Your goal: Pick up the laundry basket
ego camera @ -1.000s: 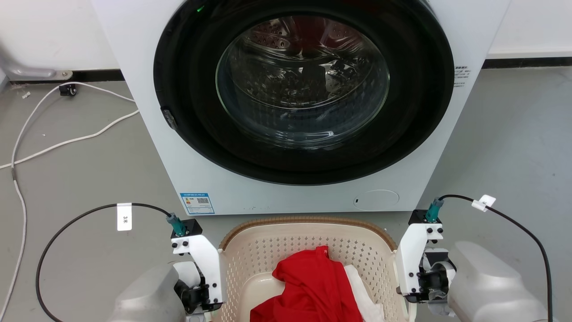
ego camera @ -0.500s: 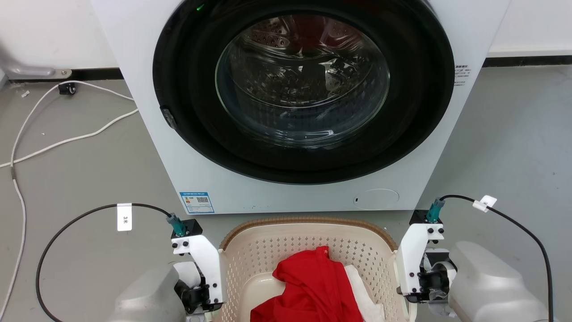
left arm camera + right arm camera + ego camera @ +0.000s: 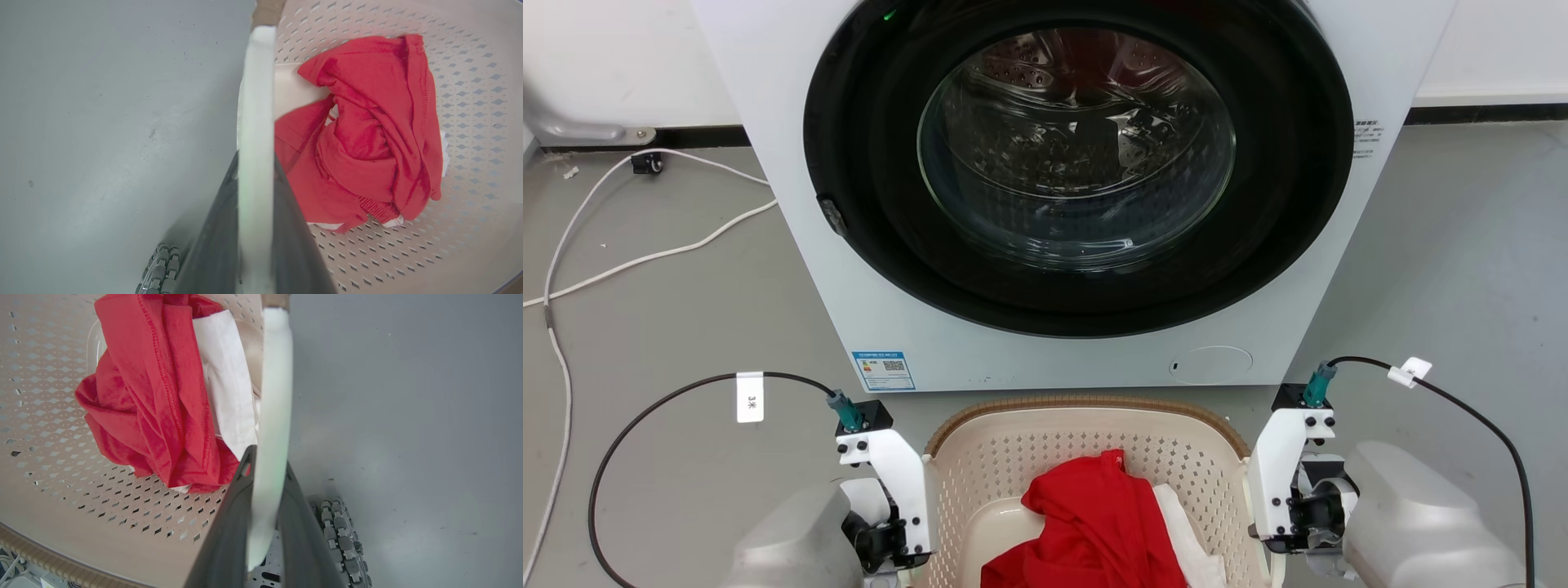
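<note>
The cream laundry basket (image 3: 1086,403), with perforated walls and a brown woven-look rim, stands right in front of me, below the washing machine. A red garment (image 3: 1094,523) and a white cloth (image 3: 229,375) lie inside it. In the left wrist view my left gripper (image 3: 255,163) is shut on the basket's white left handle (image 3: 255,102), one dark finger (image 3: 216,228) on each side. My right gripper (image 3: 267,455) is likewise shut on the white right handle (image 3: 276,375). In the head view both wrists flank the basket and the fingers are hidden below them.
A white washing machine (image 3: 800,269) with its round glass door (image 3: 1078,147) shut stands just beyond the basket. White cables (image 3: 645,257) trail over the grey floor at the left. A ribbed wheel (image 3: 341,535) of my base sits beside the basket.
</note>
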Tool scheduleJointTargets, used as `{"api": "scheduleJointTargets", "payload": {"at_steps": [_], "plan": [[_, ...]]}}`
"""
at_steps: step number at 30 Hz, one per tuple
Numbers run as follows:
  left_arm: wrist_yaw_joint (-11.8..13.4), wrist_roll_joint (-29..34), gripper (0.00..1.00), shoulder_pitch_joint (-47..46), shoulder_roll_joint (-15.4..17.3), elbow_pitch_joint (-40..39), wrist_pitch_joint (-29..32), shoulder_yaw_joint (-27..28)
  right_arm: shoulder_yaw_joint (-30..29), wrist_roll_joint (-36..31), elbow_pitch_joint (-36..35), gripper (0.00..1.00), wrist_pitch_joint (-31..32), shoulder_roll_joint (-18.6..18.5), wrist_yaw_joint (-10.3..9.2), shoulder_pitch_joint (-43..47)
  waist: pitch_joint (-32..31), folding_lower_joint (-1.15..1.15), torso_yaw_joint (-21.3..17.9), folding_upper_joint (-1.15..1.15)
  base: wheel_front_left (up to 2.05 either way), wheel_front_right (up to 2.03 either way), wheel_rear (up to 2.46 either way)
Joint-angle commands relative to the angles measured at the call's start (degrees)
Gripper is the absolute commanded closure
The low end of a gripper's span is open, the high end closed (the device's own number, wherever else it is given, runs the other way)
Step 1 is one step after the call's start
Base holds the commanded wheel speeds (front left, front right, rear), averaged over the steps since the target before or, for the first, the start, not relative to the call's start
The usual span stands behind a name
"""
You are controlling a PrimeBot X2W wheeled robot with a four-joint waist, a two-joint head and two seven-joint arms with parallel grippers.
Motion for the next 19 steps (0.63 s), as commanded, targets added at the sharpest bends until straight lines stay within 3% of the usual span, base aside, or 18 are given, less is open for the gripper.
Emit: {"api": "scheduleJointTargets", "payload": {"at_steps": [1,19], "plan": [[-0.6,-0.49,1.0,-0.84,-1.6,-0.97,-0.39,-0.02,0.04,0.65,-0.81,1.0,-0.07,1.4,0.71,-0.61,0.0,0.0,0.03,0.0,0.0,0.0,0.0],[-0.6,-1.27,1.0,-0.87,-1.69,-1.1,-0.64,-0.3,0.51,1.27,-0.67,1.0,-0.26,1.44,0.72,-0.77,-0.05,0.0,0.14,0.0,0.0,0.0,0.0]]}}
